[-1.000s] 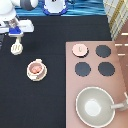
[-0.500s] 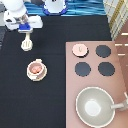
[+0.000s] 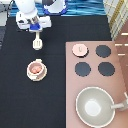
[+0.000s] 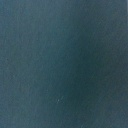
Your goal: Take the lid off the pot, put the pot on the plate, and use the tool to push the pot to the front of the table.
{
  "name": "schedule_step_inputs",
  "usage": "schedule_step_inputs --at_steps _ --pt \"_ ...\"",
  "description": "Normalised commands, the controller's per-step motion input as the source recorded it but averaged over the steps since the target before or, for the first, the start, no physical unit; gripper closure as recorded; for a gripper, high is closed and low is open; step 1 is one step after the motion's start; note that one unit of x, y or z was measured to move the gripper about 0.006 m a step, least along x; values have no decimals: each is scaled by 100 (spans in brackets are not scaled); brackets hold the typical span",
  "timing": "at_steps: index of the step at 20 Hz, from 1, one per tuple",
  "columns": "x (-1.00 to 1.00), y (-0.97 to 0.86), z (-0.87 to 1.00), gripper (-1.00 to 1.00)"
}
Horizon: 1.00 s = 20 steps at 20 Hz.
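Gripper [image 3: 37,34] at the exterior view's top left, jaws clamped on the tool's [image 3: 37,42] handle; slotted head hangs below over the black bench [image 3: 20,95]. Left of the middle, the pot [image 3: 36,69] sits on the plate [image 3: 29,73]. Lid [image 3: 79,49] rests on the stove [image 3: 117,82], well apart.

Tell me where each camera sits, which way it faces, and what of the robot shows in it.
Exterior view: high above, across from the robot, looking steeply down on the table, stove, pot on the plate, lid; the arm and gripper show at its top, at the tool.
Wrist view: on the hand, facing a plain dark surface; no robot part shows.
Shared: probably only the table.
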Motion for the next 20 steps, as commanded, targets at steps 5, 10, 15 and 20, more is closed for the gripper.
schedule_step_inputs --at_steps 5,10,15,20 --pt "-34 -19 -53 100" --pt "34 -22 -30 100" --pt "80 -1 -13 100" --pt "89 0 -1 100"
